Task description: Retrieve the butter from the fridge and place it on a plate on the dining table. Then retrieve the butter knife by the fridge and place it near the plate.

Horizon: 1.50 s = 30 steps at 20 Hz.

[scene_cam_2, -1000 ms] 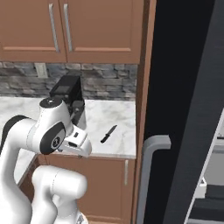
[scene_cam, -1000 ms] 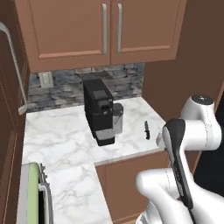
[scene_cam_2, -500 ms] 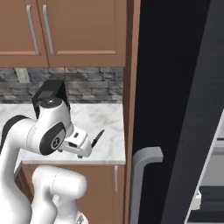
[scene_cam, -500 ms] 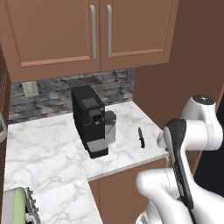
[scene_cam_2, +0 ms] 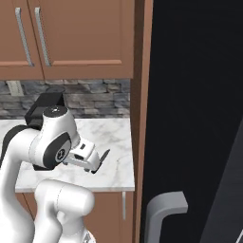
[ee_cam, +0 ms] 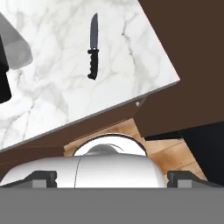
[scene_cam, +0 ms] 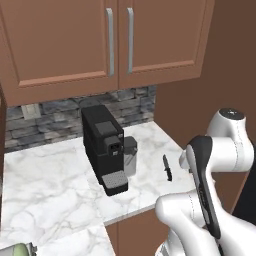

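From your wide-open, empty end effector (scene_cam_2: 97,163), the slim black-handled butter knife (ee_cam: 92,47) lies ahead on the white marble table (ee_cam: 52,83), blade pointing away.

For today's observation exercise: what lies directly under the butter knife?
The butter knife lies flat on the white marble counter. The patch of counter beneath the knife itself is covered.

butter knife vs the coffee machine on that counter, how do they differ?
The butter knife is tiny, slim and lies flat; the coffee machine is a big upright block. The butter knife lies near the counter's right edge, the coffee machine nearer the middle. Both are black, resting apart on the marble.
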Available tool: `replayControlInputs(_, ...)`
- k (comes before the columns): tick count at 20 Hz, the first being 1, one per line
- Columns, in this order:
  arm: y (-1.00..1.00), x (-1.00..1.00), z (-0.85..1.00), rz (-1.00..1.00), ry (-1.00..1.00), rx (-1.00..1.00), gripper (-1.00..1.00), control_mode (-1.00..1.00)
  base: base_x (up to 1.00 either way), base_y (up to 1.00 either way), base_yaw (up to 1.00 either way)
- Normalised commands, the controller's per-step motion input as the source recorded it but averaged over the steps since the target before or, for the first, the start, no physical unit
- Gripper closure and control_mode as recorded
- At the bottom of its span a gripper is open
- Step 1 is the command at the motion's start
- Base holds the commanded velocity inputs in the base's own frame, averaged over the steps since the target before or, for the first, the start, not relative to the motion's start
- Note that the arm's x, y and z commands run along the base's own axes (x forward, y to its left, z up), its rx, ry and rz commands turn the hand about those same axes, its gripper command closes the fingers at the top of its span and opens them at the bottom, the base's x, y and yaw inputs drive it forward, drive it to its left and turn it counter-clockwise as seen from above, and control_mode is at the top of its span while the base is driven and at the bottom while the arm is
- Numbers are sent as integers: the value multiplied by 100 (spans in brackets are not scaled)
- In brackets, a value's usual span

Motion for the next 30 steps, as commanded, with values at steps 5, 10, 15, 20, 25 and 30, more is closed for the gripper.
replayControlInputs(5,0,0,0,0,0,0,-100,100,12,2,0)
replayControlInputs(10,4,9,-3,-1,-2,0,-100,-100,17,10,-3)
replayControlInputs(15,25,61,-27,-6,-11,0,-100,-100,0,0,0)
replayControlInputs(20,14,39,-38,-4,-5,0,-100,-100,0,0,0)
replayControlInputs(25,-2,48,-57,0,10,0,-100,-100,0,0,0)
replayControlInputs(30,0,58,-57,0,6,0,-100,-100,0,0,0)
